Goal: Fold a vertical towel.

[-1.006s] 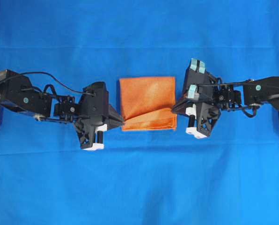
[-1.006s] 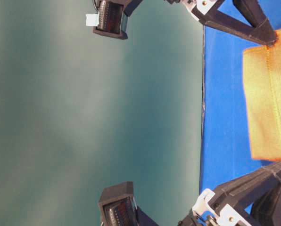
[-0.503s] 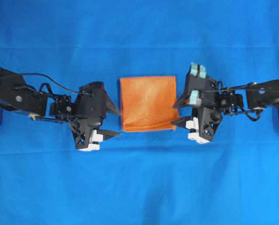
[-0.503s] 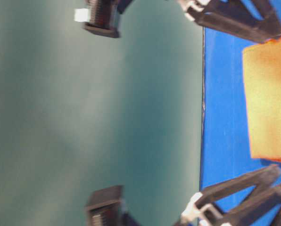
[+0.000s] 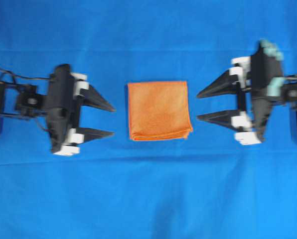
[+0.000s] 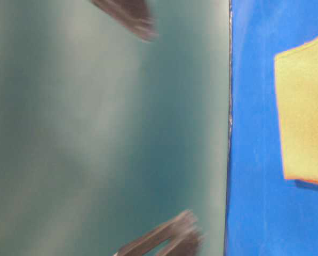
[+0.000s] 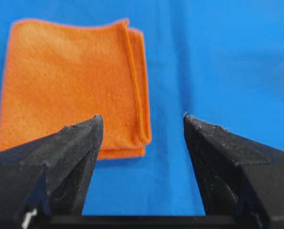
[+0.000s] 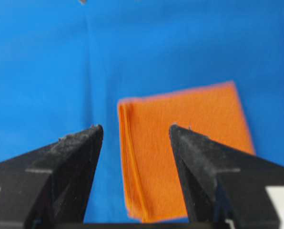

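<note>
the small orange microfibre towel [image 5: 159, 110] with stitched hem edges lies flat at the middle of the desk, on the big blue sheet [image 5: 148, 194] that covers it; in outline it is squarish, and layered edges show along its near side in the overhead view and along one side in each wrist view, so it reads as already doubled over; judged from that, the fold appears made.

the left gripper [image 5: 107, 120] stands to the left of the towel, apart from it, jaws spread wide and holding nothing; the right gripper [image 5: 204, 105] stands to the right, likewise apart, jaws spread wide and holding nothing; both point inward at the towel.

the table-level view is blurred where the arms show, and adds only the towel's edge on the sheet.

risks from here, as judgement: the stacked layers are not perfectly flush at the near right corner, so a light cloth of this kind could spring or slide open; any inward pass by a fingertip could catch a hem and drag the top layer, undoing the fold; the loose sheet beneath could wrinkle and shift the towel.
</note>
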{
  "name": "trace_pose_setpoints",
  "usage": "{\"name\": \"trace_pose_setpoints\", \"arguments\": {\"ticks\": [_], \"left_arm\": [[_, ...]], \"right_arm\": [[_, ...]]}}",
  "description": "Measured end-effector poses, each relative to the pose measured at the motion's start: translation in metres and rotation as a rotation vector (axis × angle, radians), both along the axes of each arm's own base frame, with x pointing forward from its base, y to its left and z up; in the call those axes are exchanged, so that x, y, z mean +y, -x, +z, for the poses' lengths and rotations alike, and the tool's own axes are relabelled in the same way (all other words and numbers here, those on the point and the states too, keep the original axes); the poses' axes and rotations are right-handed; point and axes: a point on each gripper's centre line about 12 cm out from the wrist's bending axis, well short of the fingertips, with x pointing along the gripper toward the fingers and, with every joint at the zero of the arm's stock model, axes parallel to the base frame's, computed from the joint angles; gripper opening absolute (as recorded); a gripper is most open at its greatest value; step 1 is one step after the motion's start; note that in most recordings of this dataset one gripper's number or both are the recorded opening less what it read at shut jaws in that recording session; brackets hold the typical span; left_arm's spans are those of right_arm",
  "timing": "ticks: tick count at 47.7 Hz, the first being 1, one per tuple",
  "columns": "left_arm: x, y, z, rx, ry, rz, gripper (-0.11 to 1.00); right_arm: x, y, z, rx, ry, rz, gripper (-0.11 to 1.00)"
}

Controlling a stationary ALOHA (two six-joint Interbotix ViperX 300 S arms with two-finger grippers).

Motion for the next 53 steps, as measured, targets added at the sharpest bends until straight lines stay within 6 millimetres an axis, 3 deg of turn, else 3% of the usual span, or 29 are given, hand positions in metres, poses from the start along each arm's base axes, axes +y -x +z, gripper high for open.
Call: {"name": "trace_pose_setpoints", "arguments": {"ticks": [9,20,37,53], "left_arm": [[0.003,0.038,0.030,-0.129,0.009,-0.002,0.65],[0.008,0.087,0.043,-0.248,0.016,0.003,0.65],[0.015,0.155,0.025,-0.381,0.023,0.017,0.65],[0.016,0.172,0.000,-0.374,0.024,0.017,0.63]], "right_arm": [[-0.002,0.031,0.023,-0.085,0.022,0.001,0.61],[-0.005,0.075,0.034,-0.161,0.049,-0.010,0.61],[-0.011,0.118,-0.003,-0.228,0.051,-0.044,0.61],[-0.016,0.127,-0.041,-0.256,0.035,-0.072,0.61]]}}
